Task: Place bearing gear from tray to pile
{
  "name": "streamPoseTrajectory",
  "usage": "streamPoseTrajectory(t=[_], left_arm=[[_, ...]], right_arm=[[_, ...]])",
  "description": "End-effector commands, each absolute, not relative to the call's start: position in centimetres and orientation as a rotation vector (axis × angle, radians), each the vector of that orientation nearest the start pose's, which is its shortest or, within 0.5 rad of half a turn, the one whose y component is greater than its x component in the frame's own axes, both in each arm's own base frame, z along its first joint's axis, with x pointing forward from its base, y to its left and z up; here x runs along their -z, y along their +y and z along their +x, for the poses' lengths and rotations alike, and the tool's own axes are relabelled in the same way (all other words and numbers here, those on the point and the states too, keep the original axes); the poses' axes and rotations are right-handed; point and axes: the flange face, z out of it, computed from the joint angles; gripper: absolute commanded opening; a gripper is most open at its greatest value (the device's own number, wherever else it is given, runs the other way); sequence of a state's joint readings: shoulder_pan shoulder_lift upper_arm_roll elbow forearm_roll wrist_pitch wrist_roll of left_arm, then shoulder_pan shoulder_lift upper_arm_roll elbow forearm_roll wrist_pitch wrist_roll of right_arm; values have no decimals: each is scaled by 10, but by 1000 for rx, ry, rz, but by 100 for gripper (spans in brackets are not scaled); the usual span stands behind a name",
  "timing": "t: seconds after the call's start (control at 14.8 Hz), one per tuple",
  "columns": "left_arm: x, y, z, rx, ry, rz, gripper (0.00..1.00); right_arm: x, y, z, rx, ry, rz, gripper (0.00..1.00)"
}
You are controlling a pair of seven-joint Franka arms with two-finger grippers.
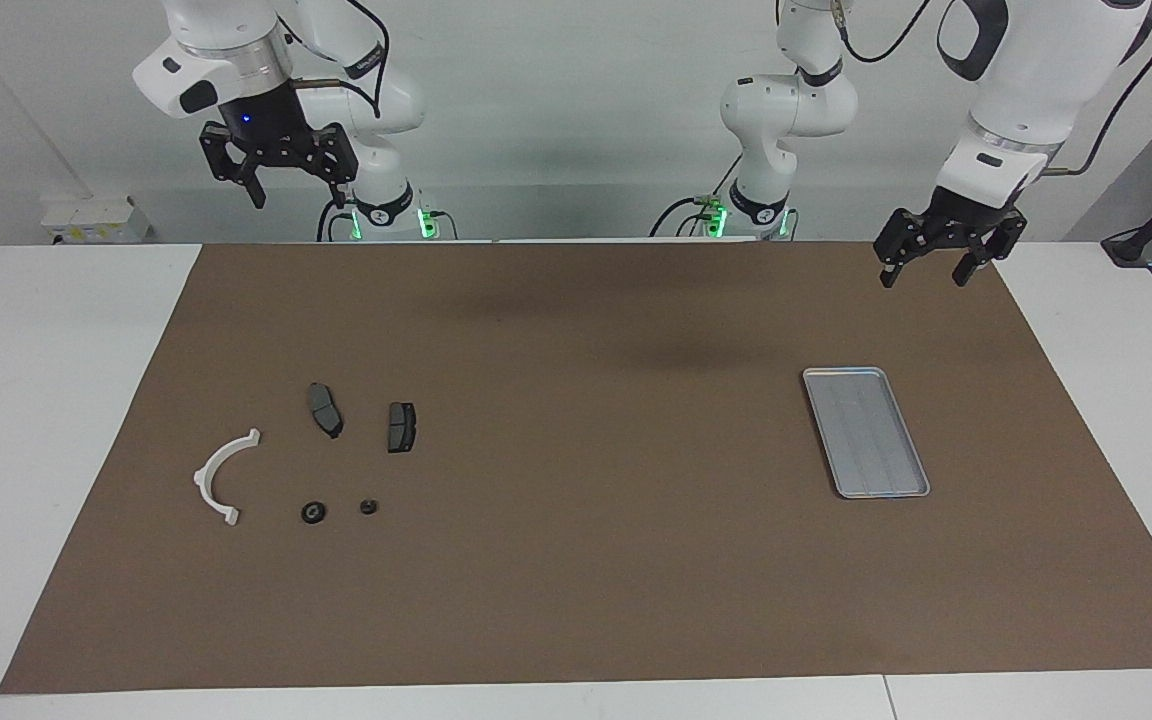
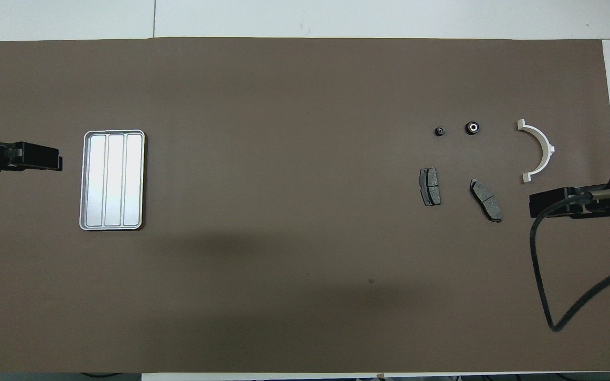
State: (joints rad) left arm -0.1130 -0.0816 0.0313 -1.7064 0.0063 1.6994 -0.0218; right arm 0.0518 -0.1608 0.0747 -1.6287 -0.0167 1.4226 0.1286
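The silver-grey tray lies on the brown mat toward the left arm's end, with nothing in it. The pile lies toward the right arm's end: a white half-ring bracket and two dark brake pads. Two small round black parts lie among them, farther from the robots than the pads. I cannot tell which is the bearing gear. My left gripper hangs open and empty above the mat's edge. My right gripper is raised high, open and empty.
The brown mat covers most of the white table. The right arm's black cable loops over the mat's corner at the right arm's end.
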Motion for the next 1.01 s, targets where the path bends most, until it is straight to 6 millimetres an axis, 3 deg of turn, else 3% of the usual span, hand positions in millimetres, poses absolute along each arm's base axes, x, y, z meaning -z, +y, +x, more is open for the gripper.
streamPoseTrajectory(t=[0.0, 0.94], left_arm=[[-618, -42, 529, 89, 119, -3140, 100], [-612, -47, 516, -48, 135, -3136, 100]], right_arm=[[-665, 65, 480, -88, 1, -3156, 100], [-667, 65, 485, -44, 22, -3104, 100]])
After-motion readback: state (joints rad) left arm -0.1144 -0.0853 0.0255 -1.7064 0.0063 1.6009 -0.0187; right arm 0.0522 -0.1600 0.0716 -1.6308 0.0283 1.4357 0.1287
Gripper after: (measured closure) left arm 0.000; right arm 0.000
